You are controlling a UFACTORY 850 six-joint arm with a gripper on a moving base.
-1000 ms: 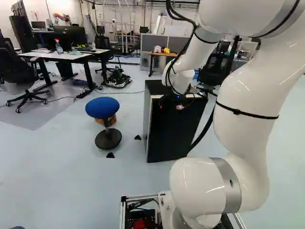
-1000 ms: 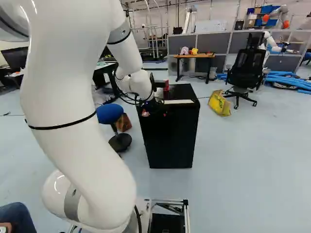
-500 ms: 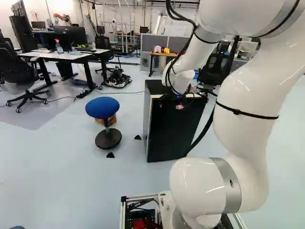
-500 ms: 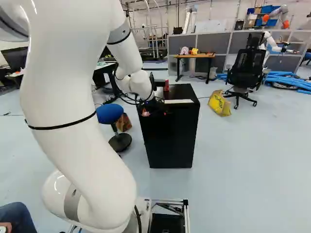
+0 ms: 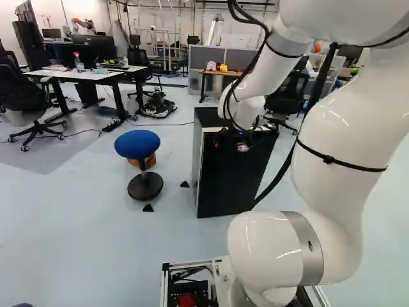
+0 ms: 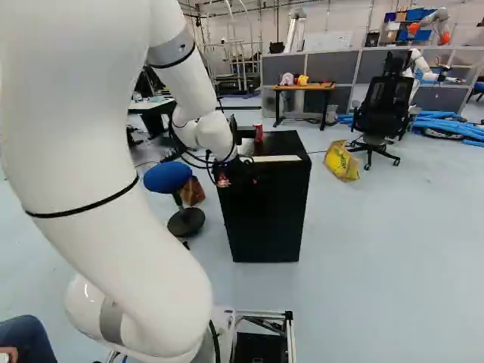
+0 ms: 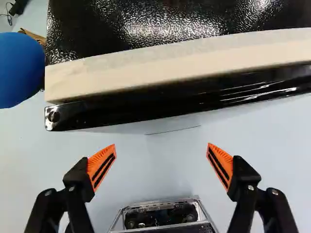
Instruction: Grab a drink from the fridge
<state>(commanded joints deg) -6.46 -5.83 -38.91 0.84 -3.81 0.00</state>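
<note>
We see the black fridge (image 6: 265, 223) shut, right base view's centre (contents hidden); red can (image 6: 259, 132) on top; gripper (image 6: 239, 181) fingers spread wide.

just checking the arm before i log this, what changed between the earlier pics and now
The arm's large links have shifted right in the left base view and left in the right base view. The gripper is open now, holding nothing. The base, fridge, red can on top and blue stool stayed put.
</note>
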